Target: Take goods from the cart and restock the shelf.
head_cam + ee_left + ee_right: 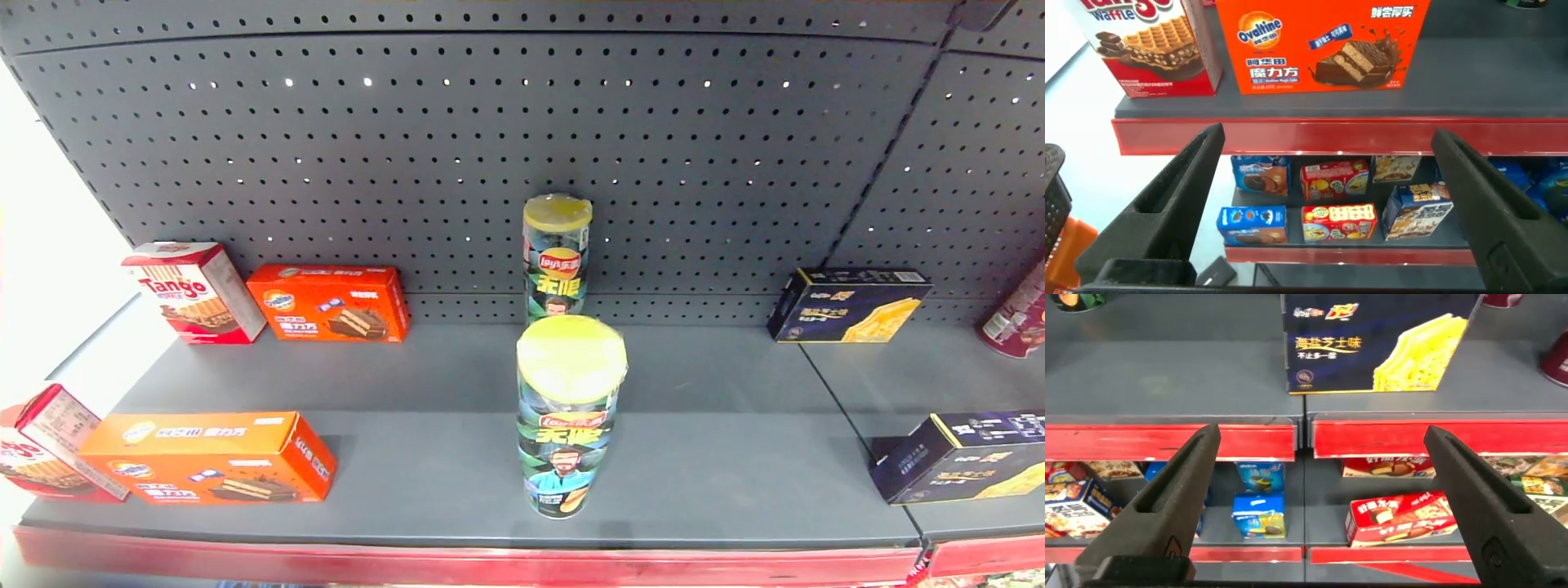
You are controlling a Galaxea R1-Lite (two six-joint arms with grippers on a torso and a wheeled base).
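Note:
Two tall chip cans with yellow lids stand on the grey shelf point(718, 441), one near the front point(570, 412) and one at the back point(557, 257). An orange wafer box point(208, 457) lies at the front left, also seen straight ahead of my left gripper point(1323, 45). My left gripper point(1328, 139) is open and holds nothing, level with the shelf's red front edge point(1372, 135). My right gripper point(1323, 433) is open too, facing the red edge point(1167, 441) below a dark blue box point(1376, 343).
Red wafer boxes point(194, 290) point(49, 445) and a second orange box point(331, 302) stand at the left. Dark boxes point(849, 304) point(963, 456) and a red can point(1016, 314) are at the right. A lower shelf holds several snack boxes point(1331, 220) point(1396, 518). A black mesh basket edge point(1057, 204) is beside my left gripper.

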